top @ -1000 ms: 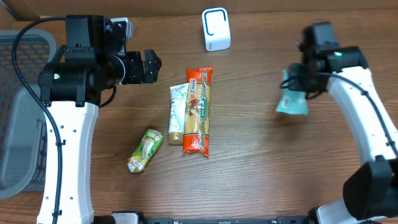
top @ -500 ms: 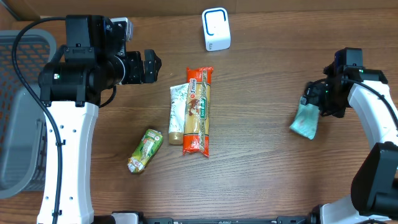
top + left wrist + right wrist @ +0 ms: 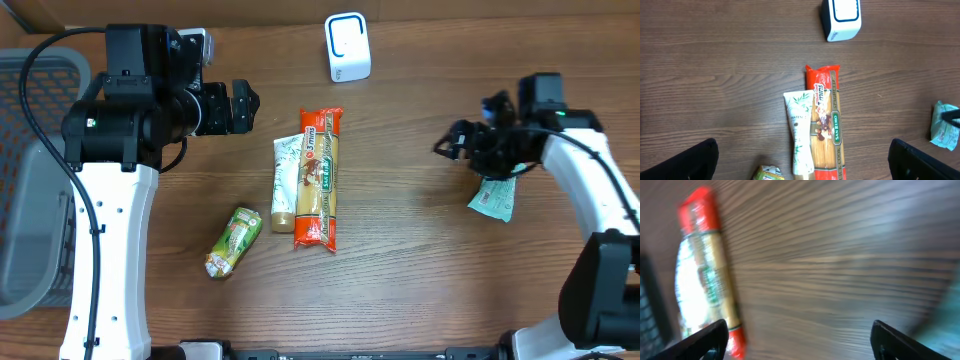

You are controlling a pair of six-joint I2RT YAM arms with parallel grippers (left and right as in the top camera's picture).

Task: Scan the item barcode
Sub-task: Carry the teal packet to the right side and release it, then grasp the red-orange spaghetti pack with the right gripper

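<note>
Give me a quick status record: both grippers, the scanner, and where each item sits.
left gripper: open, empty, left of the items
right gripper: open, holding nothing
teal packet: on the table by the right gripper, not held
scanner: upright, top centre of overhead view
spaghetti pack: flat, centre, against the white tube
green pouch: flat, lower left of the tube
basket: far left

bare table (image 3: 400, 230) lies open between my right gripper (image 3: 452, 150) and the spaghetti pack (image 3: 320, 178). the teal packet (image 3: 492, 197) lies just under my arm, and the scanner (image 3: 347, 47) stands well back. the tube (image 3: 285, 184) hugs the pack's far side.
</note>
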